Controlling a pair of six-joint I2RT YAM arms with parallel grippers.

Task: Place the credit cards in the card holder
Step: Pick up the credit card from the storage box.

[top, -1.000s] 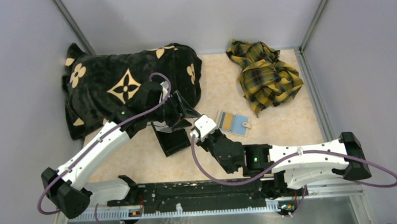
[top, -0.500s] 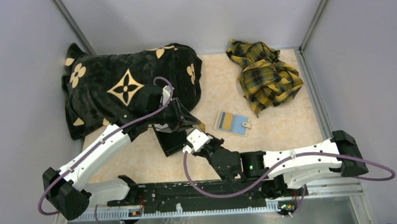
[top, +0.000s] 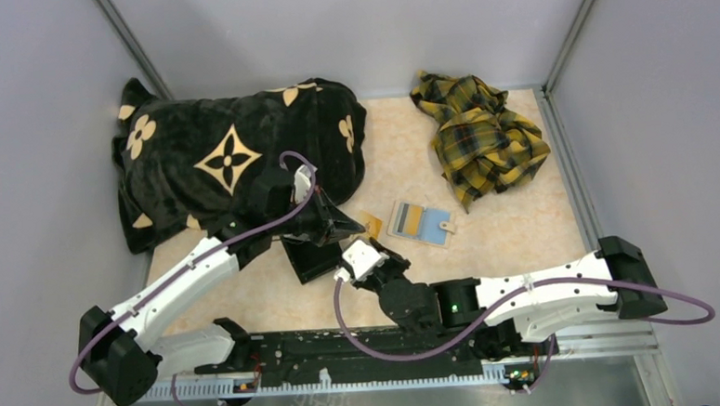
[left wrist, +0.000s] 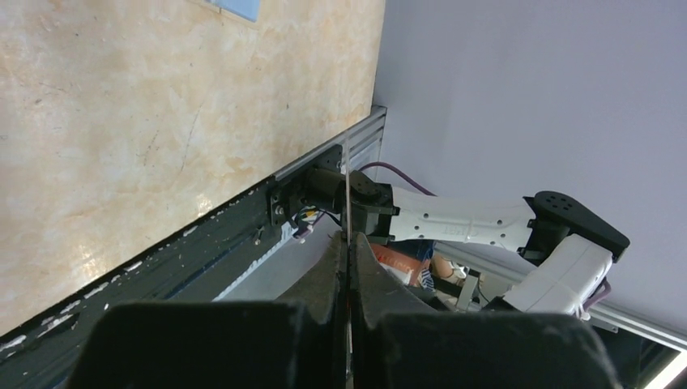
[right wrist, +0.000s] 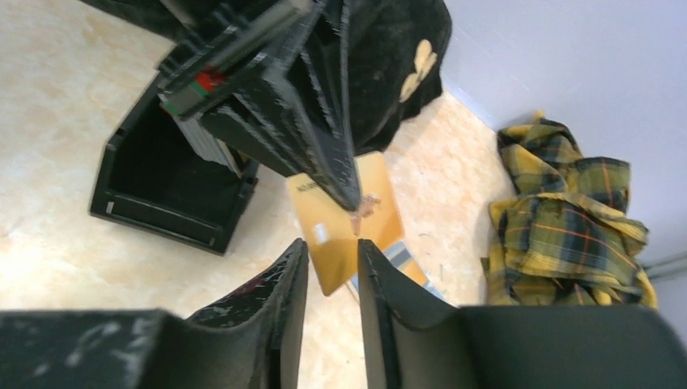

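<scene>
A gold credit card (top: 372, 225) hangs over the table, pinched at its upper edge by my left gripper (top: 353, 224), which is shut on it. The left wrist view shows the card (left wrist: 347, 194) edge-on as a thin line between the closed jaws of that gripper (left wrist: 348, 243). My right gripper (right wrist: 332, 247) is open just below the card (right wrist: 344, 219), its jaws apart and not touching it. In the top view the right gripper (top: 378, 247) sits right under the card. The card holder (top: 421, 222) lies open on the table to the right, with blue and yellow showing inside.
A black tray (top: 311, 257) sits under my left arm, left of the card. A black blanket with tan flowers (top: 233, 154) covers the back left. A yellow plaid cloth (top: 478, 136) lies at the back right. Grey walls enclose the table.
My right gripper opened, letting go of the gold card. My left gripper closed on that card.
</scene>
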